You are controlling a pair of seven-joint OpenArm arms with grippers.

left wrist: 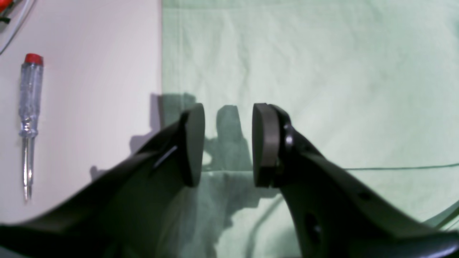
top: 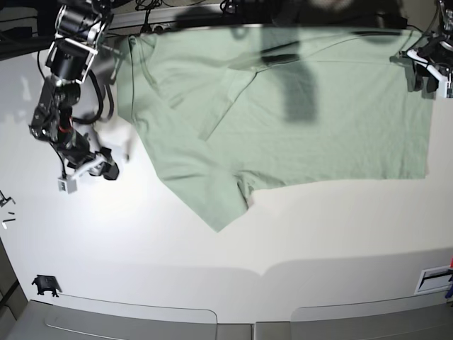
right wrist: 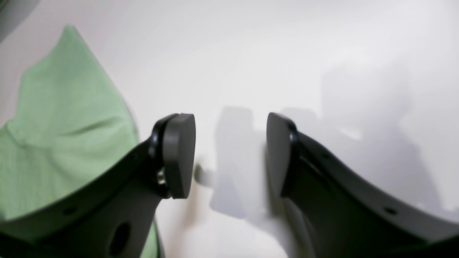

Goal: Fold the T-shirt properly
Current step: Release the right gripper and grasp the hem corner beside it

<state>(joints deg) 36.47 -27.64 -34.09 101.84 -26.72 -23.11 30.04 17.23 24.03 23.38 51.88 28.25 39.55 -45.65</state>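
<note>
The pale mint-green T-shirt (top: 318,127) lies spread across the far half of the white table, with one sleeve pointing toward the front. My left gripper (left wrist: 228,143) hovers open just above the shirt (left wrist: 322,71), close to its straight edge, with nothing between the pads. In the base view the left gripper (top: 425,74) is at the shirt's far right corner. My right gripper (right wrist: 231,154) is open over bare table, with the shirt (right wrist: 64,125) off to its left. In the base view the right gripper (top: 107,170) sits left of the shirt, apart from it.
A screwdriver (left wrist: 30,118) with a clear handle and red cap lies on the table beside the shirt's edge. A small black object (top: 44,285) sits near the front left corner. A white label (top: 433,278) is at the front right.
</note>
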